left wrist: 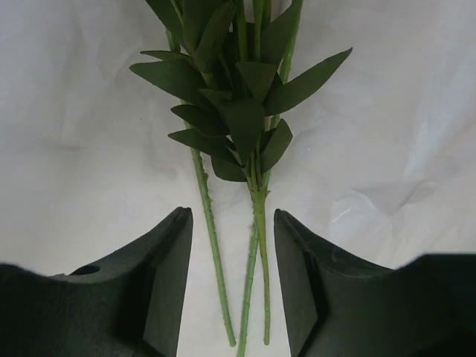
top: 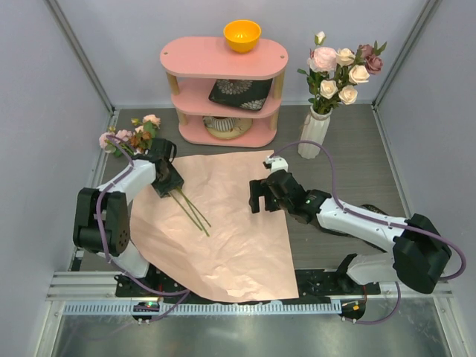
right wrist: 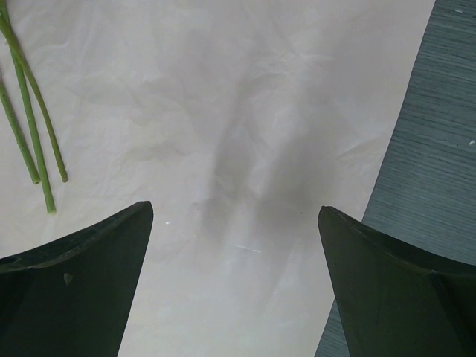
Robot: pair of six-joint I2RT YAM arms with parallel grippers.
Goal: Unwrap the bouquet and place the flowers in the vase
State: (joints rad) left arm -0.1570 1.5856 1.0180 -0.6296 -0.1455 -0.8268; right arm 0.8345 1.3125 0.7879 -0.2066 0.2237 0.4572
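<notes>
The salmon-pink wrapping paper [top: 223, 238] lies unfolded flat on the table. A few flowers [top: 131, 135] lie at its left edge, their thin green stems [top: 192, 210] pointing to the middle of the sheet. My left gripper [top: 167, 181] hovers over those stems [left wrist: 210, 245] with its jaws [left wrist: 232, 216] on either side of them, a gap showing on both sides. Leaves [left wrist: 239, 104] fill the top of the left wrist view. The white ribbed vase [top: 314, 132] at the back right holds several roses [top: 342, 71]. My right gripper [top: 259, 197] [right wrist: 236, 212] is wide open above bare paper [right wrist: 245, 111].
A pink three-level shelf [top: 223, 59] stands at the back, with an orange bowl [top: 242, 34] on top and a dark patterned plate [top: 239, 93] on its middle level. Grey table [right wrist: 439, 149] shows past the paper's right edge. Stem ends [right wrist: 33, 149] lie left of the right gripper.
</notes>
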